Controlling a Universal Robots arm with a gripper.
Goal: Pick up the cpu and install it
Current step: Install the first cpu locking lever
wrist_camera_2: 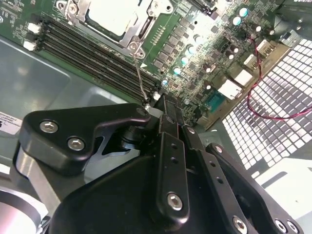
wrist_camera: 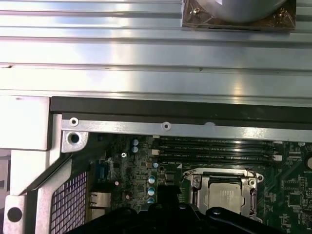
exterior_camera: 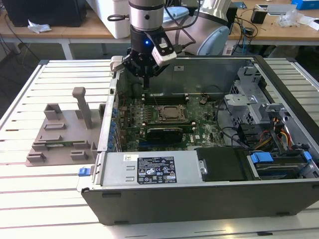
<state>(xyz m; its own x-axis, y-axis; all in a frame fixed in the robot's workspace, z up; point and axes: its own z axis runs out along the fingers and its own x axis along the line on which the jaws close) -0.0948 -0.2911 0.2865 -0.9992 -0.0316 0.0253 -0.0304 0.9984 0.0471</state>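
Here the black gripper hangs inside the open grey metal computer case, low over the far edge of the green motherboard. Its jaws are together — in the second wrist view the gripper shows black linkages running down to a narrow tip, with nothing visibly held there. That tip sits just beyond the row of long black memory slots, near the thin wire lever of the socket.

The cpu — a small flat square chip with a pale silver metal top — lies seated in the dark square socket with its metal frame, apart from the jaws and on the near side of them. In the second wrist view the cpu shows as a bright pale square inside the frame, past the memory slots from the tip. In the exterior view the socket lies near the middle of the board, nearer the camera than the gripper.

Outside the case, on the exterior view's left, a grey moulded plastic tray with upright posts rests on the slatted aluminium table, well apart from the gripper.
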